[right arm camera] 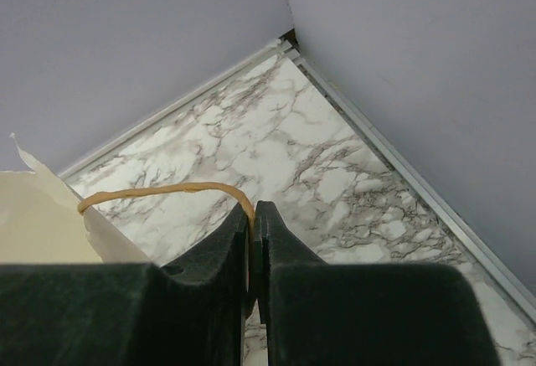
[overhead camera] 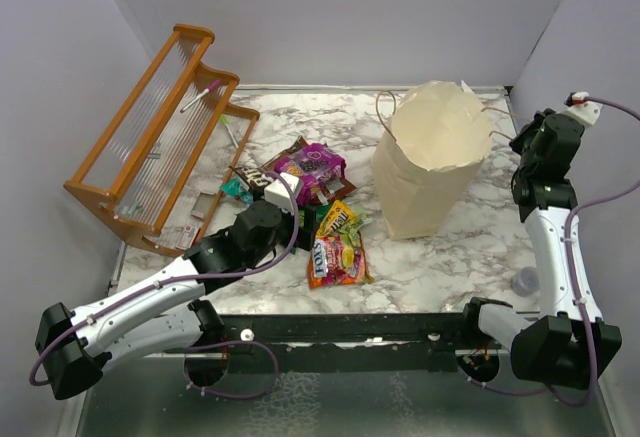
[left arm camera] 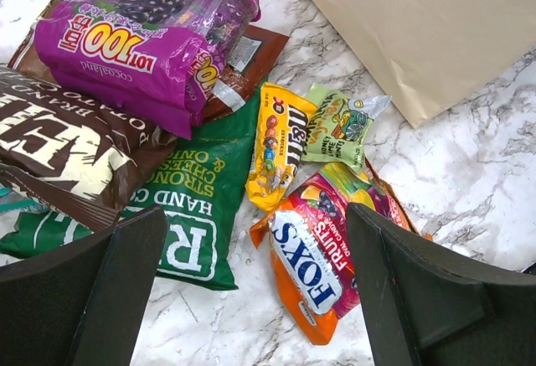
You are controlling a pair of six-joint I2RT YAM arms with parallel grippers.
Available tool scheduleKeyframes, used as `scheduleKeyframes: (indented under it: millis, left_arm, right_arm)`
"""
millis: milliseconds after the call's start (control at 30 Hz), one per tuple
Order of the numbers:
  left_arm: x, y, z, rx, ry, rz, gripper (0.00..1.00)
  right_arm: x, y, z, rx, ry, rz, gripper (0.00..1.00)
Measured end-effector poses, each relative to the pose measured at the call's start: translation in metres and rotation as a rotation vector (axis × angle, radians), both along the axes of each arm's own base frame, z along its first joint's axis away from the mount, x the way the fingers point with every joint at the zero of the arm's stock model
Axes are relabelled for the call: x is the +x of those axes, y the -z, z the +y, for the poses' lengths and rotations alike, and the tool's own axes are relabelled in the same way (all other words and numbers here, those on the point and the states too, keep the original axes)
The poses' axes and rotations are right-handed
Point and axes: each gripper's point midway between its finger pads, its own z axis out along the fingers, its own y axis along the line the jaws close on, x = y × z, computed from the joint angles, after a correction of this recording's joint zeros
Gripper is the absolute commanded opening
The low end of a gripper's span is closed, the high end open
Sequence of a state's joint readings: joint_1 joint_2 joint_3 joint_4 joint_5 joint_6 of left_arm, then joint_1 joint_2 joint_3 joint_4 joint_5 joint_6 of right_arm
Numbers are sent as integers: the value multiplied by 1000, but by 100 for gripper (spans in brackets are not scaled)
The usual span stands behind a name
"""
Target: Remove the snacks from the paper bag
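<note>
The paper bag (overhead camera: 430, 162) stands beside the right end effector (right arm camera: 254, 215), which is clamped on its cord handle (right arm camera: 159, 188). The snacks (left arm camera: 201, 198) lie on the desk (left arm camera: 469, 182) beneath the wide-spread left end effector (left arm camera: 255, 215). Unloading is judged nearly done; the bag interior should be checked next.

The paper bag (overhead camera: 425, 172) stands upright on the bench (overhead camera: 450, 257), right of centre. The snacks (overhead camera: 322, 207) lie in a heap near its left side. The Fox's packet (left arm camera: 314, 261) is nearest the front edge, the M&M's packet (left arm camera: 276, 144) lies behind it, and larger packets overlap farther back. The rack (overhead camera: 150, 137) stands at the far left. The left claw (left arm camera: 255, 232) hangs over the heap's near side. The right claw (right arm camera: 251, 215) is at the bag's right, with a cord handle (right arm camera: 159, 188) between its jaws.
</note>
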State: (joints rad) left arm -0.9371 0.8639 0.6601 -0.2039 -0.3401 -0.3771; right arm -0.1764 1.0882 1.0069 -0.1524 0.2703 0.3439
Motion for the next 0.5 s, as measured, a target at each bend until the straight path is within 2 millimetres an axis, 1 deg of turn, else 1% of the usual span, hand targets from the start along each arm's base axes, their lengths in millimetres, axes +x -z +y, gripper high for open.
scheduleKeyframes:
  millis: [100,267,367,500]
  left_arm:
    - [-1,1,0,-1,-2,5,95]
    - [0,-2,0,-9,-4,6,99]
    - [2,-6,-4,-14,-3,3,99]
    - [7,-16,-9,-29,-3,-7,99]
  right_arm:
    - [-5,-3,1,1,-1,-5,28]
    - [-12,-24,15,-1,-73,-59,50]
    - [-13,-39,25,-6,-131,-87,65]
    - [-16,-66,43,-23,-232,-126,81]
